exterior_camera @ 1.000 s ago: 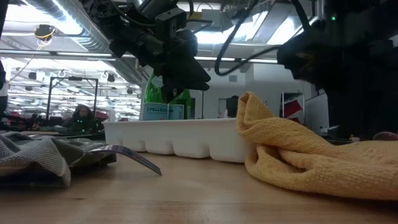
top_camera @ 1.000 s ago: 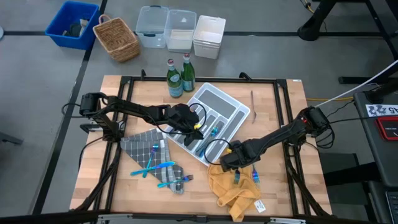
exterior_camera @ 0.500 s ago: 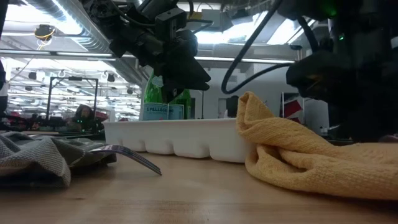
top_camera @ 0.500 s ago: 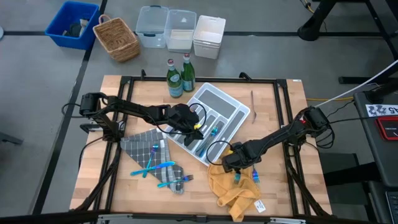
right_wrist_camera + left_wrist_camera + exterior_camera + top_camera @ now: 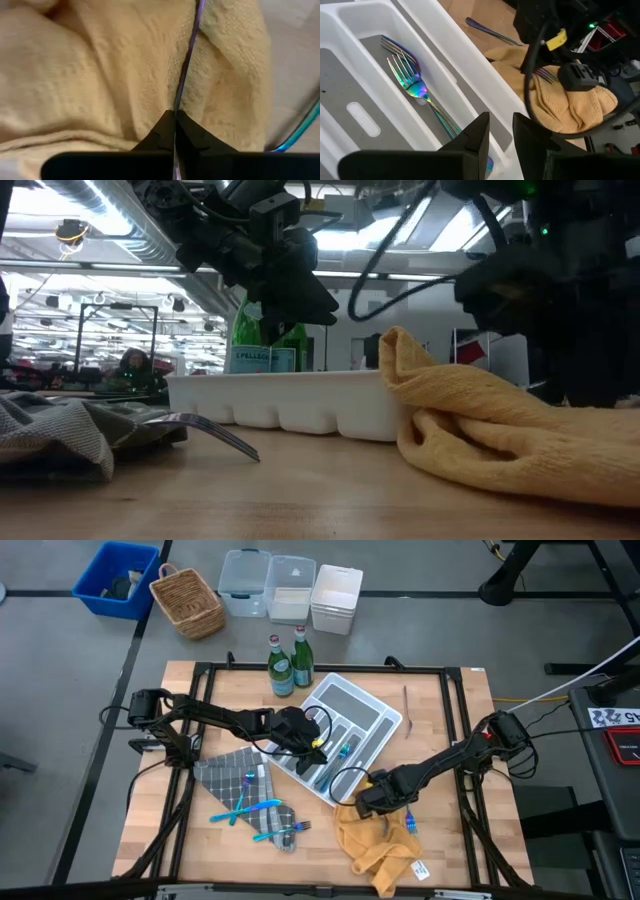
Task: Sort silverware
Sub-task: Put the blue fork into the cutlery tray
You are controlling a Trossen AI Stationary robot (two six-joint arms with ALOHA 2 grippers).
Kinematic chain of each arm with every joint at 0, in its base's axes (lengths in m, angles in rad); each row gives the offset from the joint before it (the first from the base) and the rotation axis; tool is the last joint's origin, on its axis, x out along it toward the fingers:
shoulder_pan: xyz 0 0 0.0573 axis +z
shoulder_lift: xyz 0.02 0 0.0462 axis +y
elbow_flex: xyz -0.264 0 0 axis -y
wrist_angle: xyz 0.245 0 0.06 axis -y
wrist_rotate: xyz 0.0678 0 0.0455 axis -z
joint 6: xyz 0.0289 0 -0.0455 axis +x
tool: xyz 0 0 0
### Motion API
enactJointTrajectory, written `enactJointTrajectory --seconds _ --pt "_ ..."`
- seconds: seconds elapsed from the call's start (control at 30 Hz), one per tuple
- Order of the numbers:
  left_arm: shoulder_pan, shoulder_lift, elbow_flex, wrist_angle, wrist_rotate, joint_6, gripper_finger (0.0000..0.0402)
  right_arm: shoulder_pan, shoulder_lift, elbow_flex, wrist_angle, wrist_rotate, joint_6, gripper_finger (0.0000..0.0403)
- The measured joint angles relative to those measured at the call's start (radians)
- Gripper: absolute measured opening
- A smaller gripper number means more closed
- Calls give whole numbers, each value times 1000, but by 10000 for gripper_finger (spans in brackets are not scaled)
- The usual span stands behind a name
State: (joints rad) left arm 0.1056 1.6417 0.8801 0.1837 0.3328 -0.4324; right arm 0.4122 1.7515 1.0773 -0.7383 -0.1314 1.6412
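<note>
From your high view: the wooden table (image 5: 450, 730) carries a white plastic compartment tray (image 5: 345, 730) near its middle, with iridescent utensils in its slots; two green glass bottles (image 5: 288, 662) stand at the far edge, and a thin dark stick (image 5: 406, 700) lies toward the right edge. A grey checked cloth (image 5: 235, 780) toward the front-left holds several blue and teal utensils (image 5: 255, 815), and a yellow knitted cloth (image 5: 375, 845) lies at the front, right of centre. The left gripper (image 5: 300, 737) hangs over the tray's left end; the right gripper (image 5: 375, 798) sits at the yellow cloth's far edge. From your low view: the tray's white wall (image 5: 280, 400) stands behind the bunched yellow cloth (image 5: 480, 440), and a fork (image 5: 205, 430) projects off the grey cloth (image 5: 60, 435). From your left wrist view: rainbow-sheen forks (image 5: 415, 85) lie in one tray slot, the fingers (image 5: 477, 135) slightly parted and holding nothing. From your right wrist view: the fingers (image 5: 167, 132) are pinched together on a slim purple-blue utensil handle (image 5: 190, 45) lying across the yellow cloth (image 5: 100, 75).
</note>
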Motion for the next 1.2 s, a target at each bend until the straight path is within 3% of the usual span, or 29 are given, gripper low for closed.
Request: enactJointTrajectory --seconds 0.2,0.47,0.63,0.9,1.2 --pt "0 0 0 0 0 -3 75 0 0 63 -50 8 -35 3" --pt "0 -14 0 20 0 -15 75 0 1 222 -335 21 -134 1" --pt "0 -40 1 26 0 -16 75 0 1 335 -475 105 -261 1" --pt "-1 -178 1 -107 0 44 67 -36 1 430 -520 350 -825 1" --pt "-26 -364 1 -424 -3 -12 60 -160 1 430 -435 507 -1758 0"
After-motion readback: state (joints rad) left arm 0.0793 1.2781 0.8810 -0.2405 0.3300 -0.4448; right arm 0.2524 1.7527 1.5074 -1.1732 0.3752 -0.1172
